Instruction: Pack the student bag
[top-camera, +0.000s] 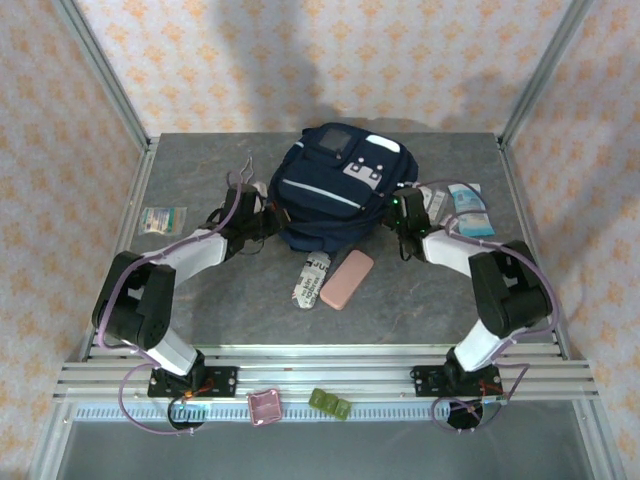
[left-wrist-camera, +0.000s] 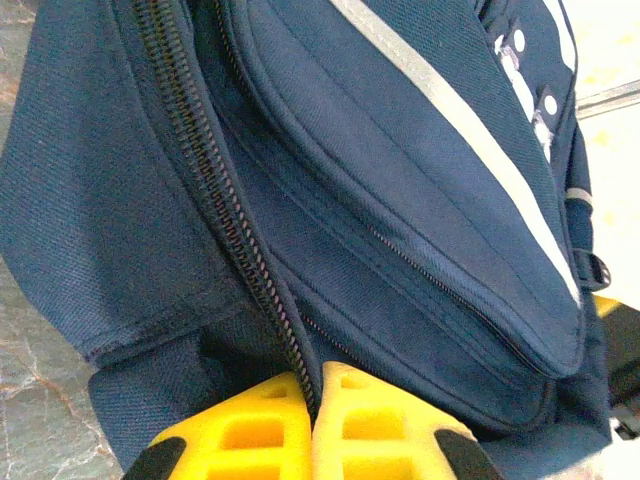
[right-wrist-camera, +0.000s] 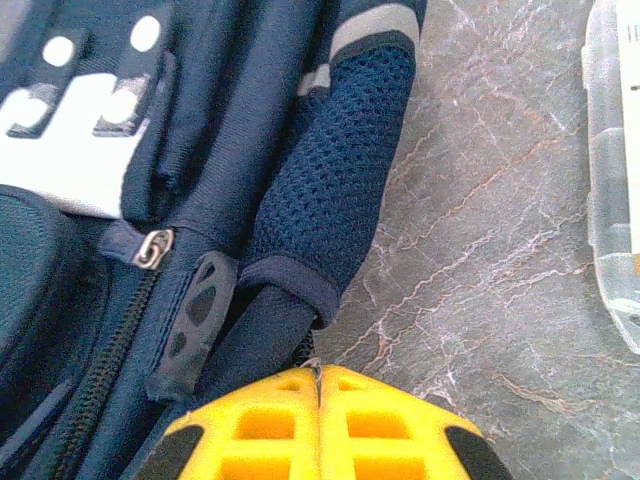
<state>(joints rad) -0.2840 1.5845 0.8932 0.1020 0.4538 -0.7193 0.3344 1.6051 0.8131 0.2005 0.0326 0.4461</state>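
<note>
1. A small green packet (top-camera: 161, 218) lies flat on the left side of the grey tabletop (top-camera: 230, 310), well apart from everything else.
2. The left end effector (top-camera: 262, 216) is up against the left side of the bag. From the left wrist, its yellow fingers (left-wrist-camera: 250, 425) are pressed together right at the bag's black zipper (left-wrist-camera: 225, 210). I cannot tell if any cloth is caught between them.
3. A little pink dish (top-camera: 266, 405) and a green tray (top-camera: 330, 403) sit near each other on the metal rail (top-camera: 120, 375) at the near edge.
4. The student bag (top-camera: 330, 200) sits in the middle of the tabletop, toward the back, between the two end effectors. It is dark blue with thin light stripes. Its white-grey patch (top-camera: 365, 172) faces up.
5. A white packet (top-camera: 310, 280) and a pink case (top-camera: 347, 279) lie just beside each other, near the front of the bag.
6. The right end effector (top-camera: 404, 214) is at the right side of the bag. From the right wrist, its yellow fingers (right-wrist-camera: 260, 425) are pressed together too, next to a blue mesh pocket (right-wrist-camera: 335, 170). A small silver zipper pull (right-wrist-camera: 150, 248) shows a little to the left.
7. A clear box (top-camera: 468, 210) lies on the tabletop to the right of the bag, apart from it.
</note>
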